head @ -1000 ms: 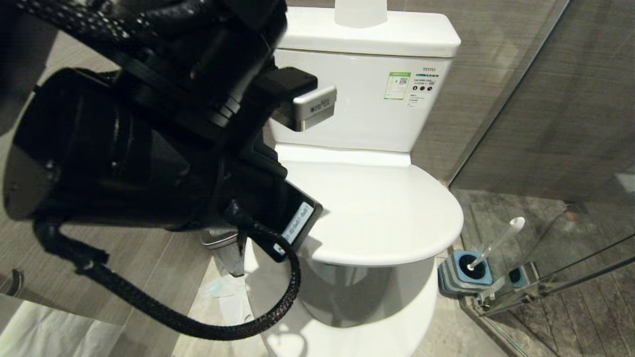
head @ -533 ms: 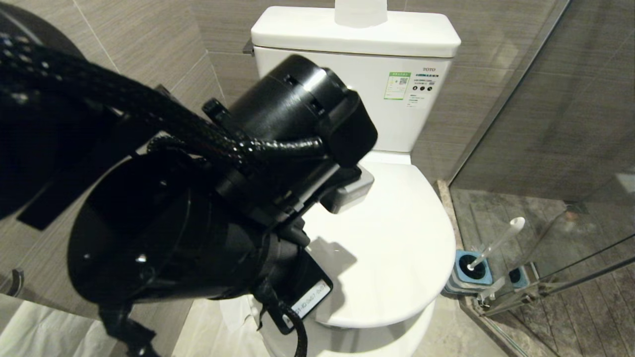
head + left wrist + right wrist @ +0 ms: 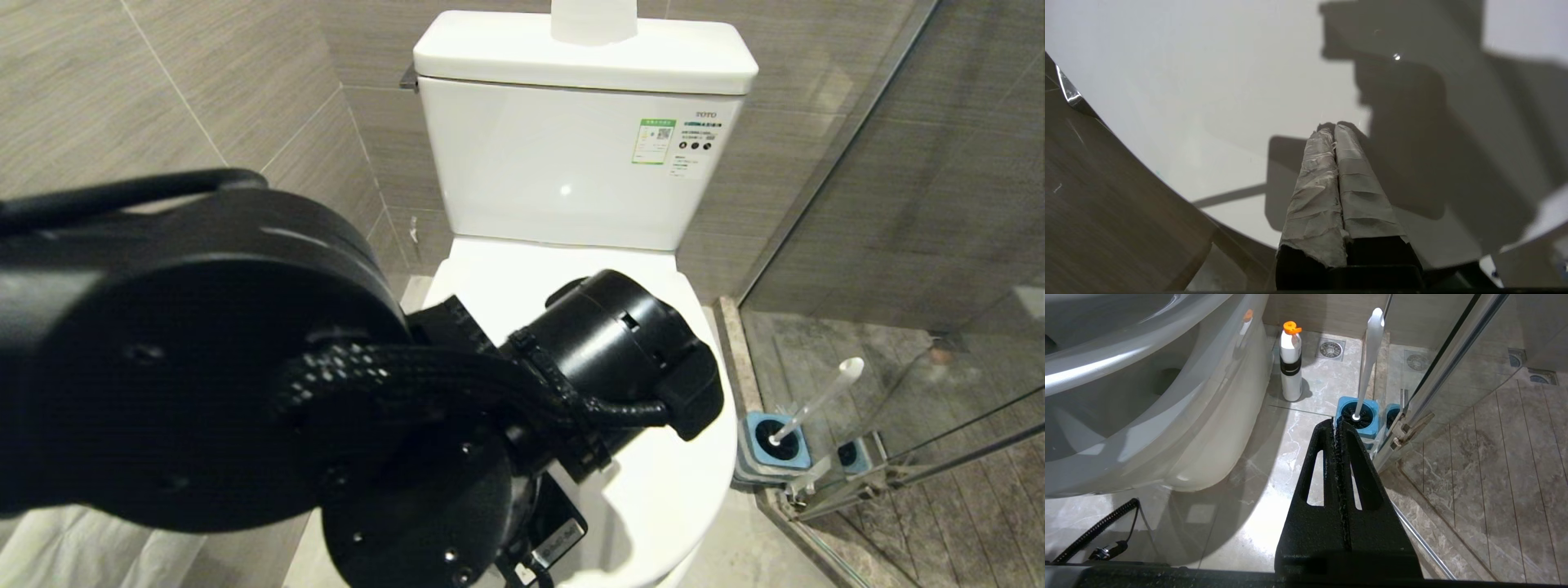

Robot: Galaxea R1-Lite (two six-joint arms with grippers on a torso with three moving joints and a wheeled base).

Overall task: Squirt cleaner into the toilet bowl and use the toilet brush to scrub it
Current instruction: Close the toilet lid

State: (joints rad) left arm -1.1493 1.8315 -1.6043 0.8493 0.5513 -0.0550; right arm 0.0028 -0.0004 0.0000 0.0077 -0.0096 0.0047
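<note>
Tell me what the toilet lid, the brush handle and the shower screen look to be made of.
The toilet lid looks like smooth white plastic, with a soft sheen and a thin rounded edge. The brush handle seems to be slim white plastic, slightly see-through; it stands in a blue holder. The shower screen looks like clear glass in a metal frame: it mirrors the holder faintly.

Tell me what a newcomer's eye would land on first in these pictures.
The bulky black left arm fills the near left of the head view, reaching over the partly raised white toilet lid. Its left hand, wrapped in pale tape and shut, is pushing that lid down. To the right of the toilet, the toilet brush stands in its blue holder beside the glass shower door.
</note>
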